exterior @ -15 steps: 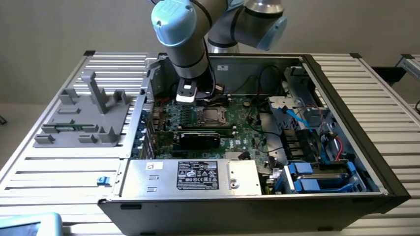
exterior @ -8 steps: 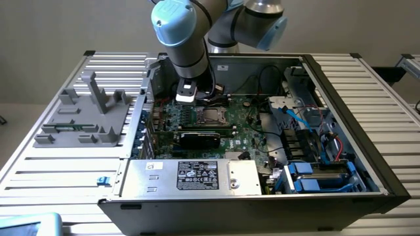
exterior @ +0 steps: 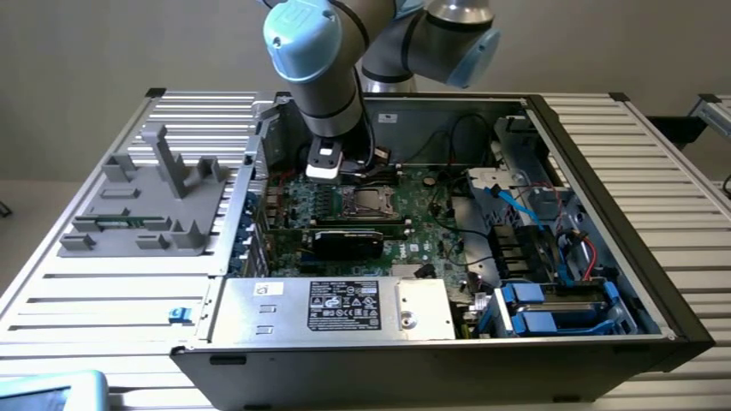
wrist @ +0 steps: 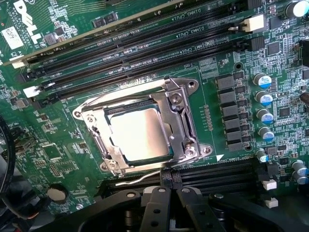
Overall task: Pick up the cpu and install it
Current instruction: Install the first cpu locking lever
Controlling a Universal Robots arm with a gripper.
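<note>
1. Closest to the lens: claw, fingers pressed together, gripping nothing, poised just beside the metal socket frame.
2. Seated flat inside that frame: cpu, silver top bare, metal lying down around all its edges.
3. Judged from that: picking up and placing look done, with the chip off the claw and in its seat. Cannot tell whether the thin wire lever at the frame's near edge is latched; possibly locking left to do.
4. Tight quarters around the socket: long memory slots along the far side, more dark slots under the claw, a row of capacitors close by. Little room for sideways travel at board level.
5. Near the centre of the exterior view: black card just below the socket, blue cables towards the right of the frame, case wall behind. Open room mostly straight up, out of the case.
6. Outside the case: grey fixture at the frame's left, resting on the slatted worktop, well apart from the claw.
</note>
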